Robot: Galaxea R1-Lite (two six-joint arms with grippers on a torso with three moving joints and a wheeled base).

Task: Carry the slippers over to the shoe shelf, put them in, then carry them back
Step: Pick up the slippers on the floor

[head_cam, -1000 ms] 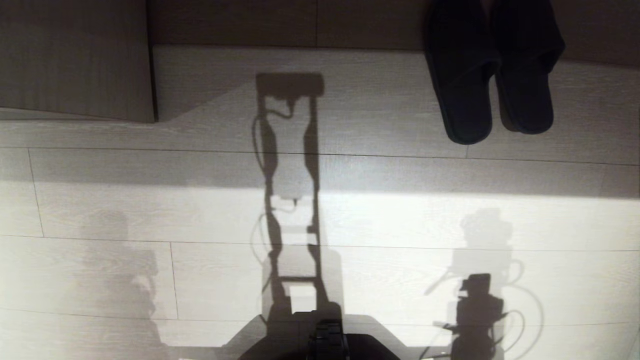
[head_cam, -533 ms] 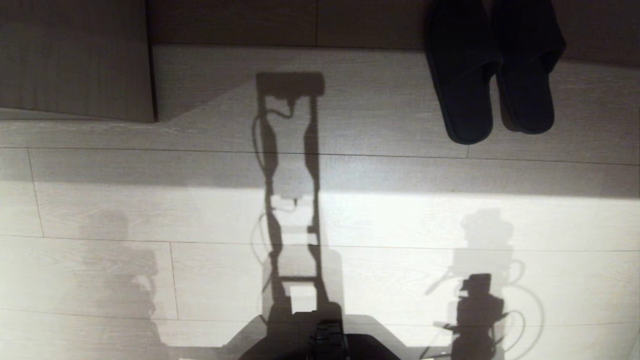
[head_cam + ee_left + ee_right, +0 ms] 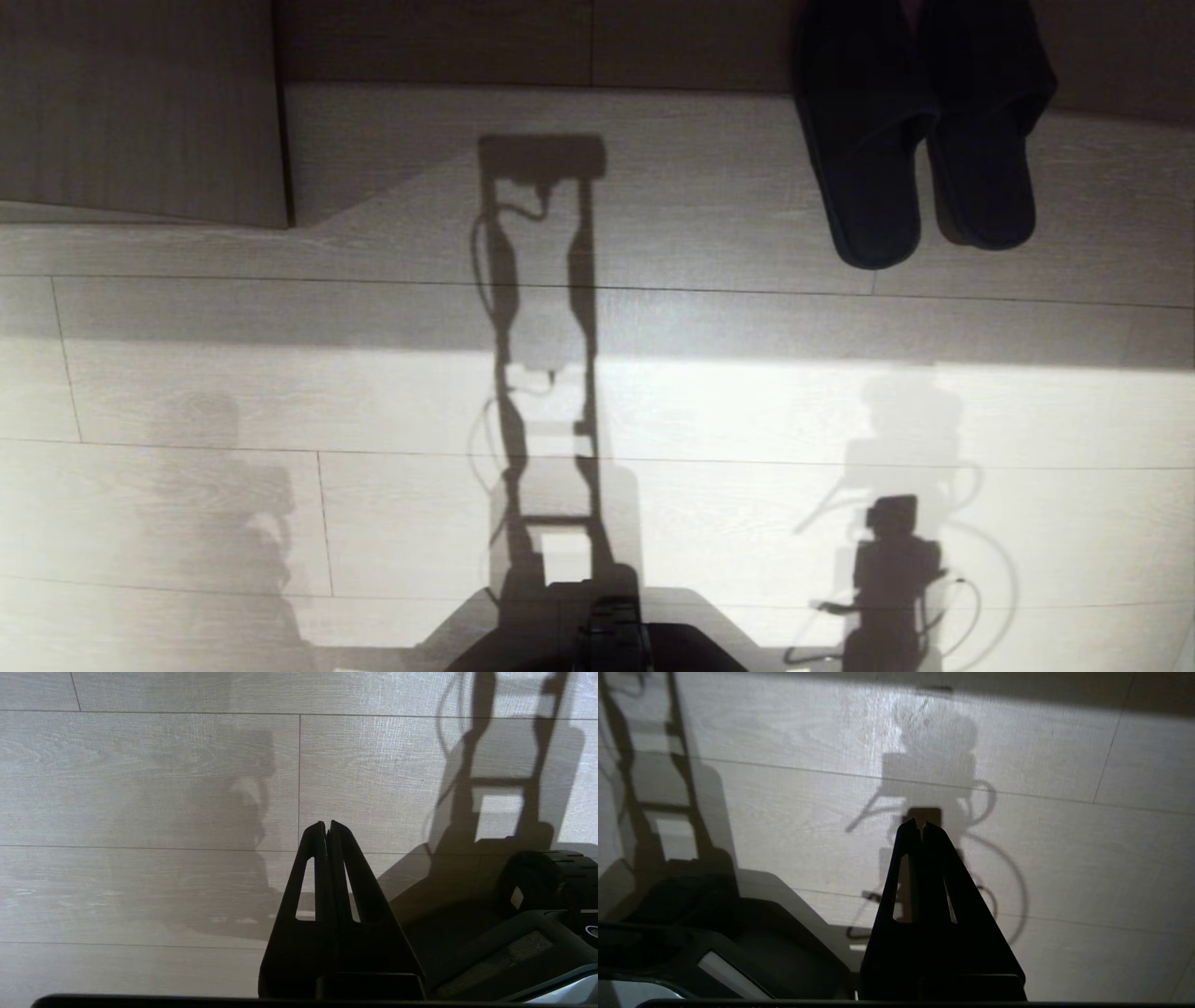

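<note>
The slippers, a dark matching pair, lie side by side on the pale plank floor at the far right of the head view, the left one (image 3: 864, 140) and the right one (image 3: 980, 131) with heels toward me and toes cut off by the frame's top edge. Neither arm shows in that view, only their shadows. In the left wrist view my left gripper (image 3: 327, 823) hangs shut and empty over bare floor. My right gripper (image 3: 920, 823) is likewise shut with nothing in it, above its own shadow. The shoe shelf is out of view.
A darker wood panel (image 3: 140, 112) stands at the far left, and a dark band (image 3: 523, 42) runs along the far edge of the floor. My base (image 3: 611, 635) sits at the near edge, also seen as my base (image 3: 537, 933) beside the left gripper.
The right arm's shadow on the floor has shifted slightly toward the slippers. The slippers, the left gripper and the camera have stayed put.
</note>
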